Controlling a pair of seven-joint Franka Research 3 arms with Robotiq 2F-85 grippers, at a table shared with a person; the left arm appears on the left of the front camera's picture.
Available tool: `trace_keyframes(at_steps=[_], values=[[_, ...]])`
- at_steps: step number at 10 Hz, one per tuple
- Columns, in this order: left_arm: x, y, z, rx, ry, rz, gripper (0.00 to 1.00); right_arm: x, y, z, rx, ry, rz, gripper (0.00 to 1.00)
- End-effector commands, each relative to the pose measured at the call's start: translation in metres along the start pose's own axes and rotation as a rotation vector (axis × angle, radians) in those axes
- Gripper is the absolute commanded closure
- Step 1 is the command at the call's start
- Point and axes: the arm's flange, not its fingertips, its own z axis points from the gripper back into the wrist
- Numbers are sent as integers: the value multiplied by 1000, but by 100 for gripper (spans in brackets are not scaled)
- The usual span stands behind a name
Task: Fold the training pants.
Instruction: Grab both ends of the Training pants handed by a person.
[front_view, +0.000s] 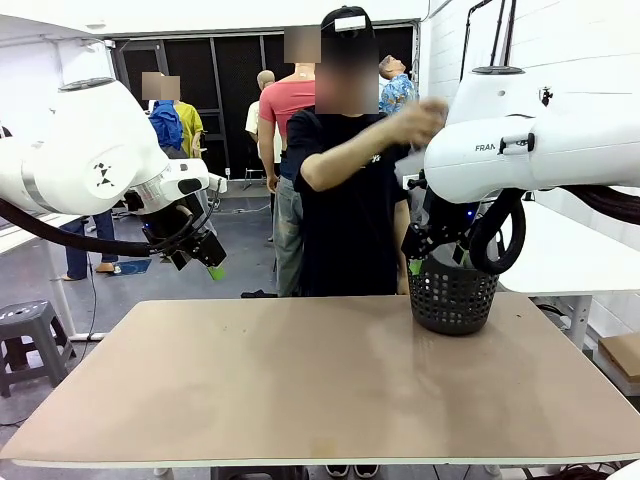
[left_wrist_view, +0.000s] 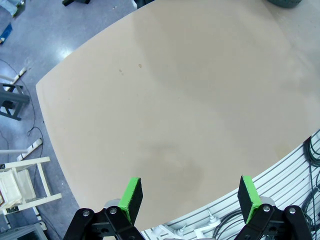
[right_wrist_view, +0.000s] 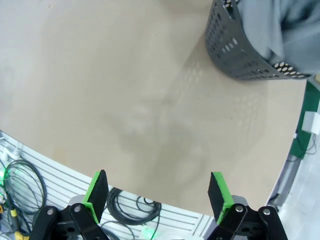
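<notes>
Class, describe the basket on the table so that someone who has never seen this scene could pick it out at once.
Start with the wide tan table and go to its far right side, before the person in black. There stands the basket: round, black, its walls full of holes, with grey cloth bunched inside it, unlike the smooth white arm above it.

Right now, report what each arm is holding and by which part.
Nothing is held. The left jaws and the right jaws stand open and empty above the table; the grey pants sit in the black basket.
</notes>
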Motion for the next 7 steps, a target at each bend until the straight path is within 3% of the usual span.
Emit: trace_keyframes(at_steps=[1, 7], values=[[1, 3, 0, -2, -6, -7, 0, 0, 0, 0, 0, 4, 10, 0], [1, 3, 0, -2, -6, -7, 0, 0, 0, 0, 0, 4, 10, 0]])
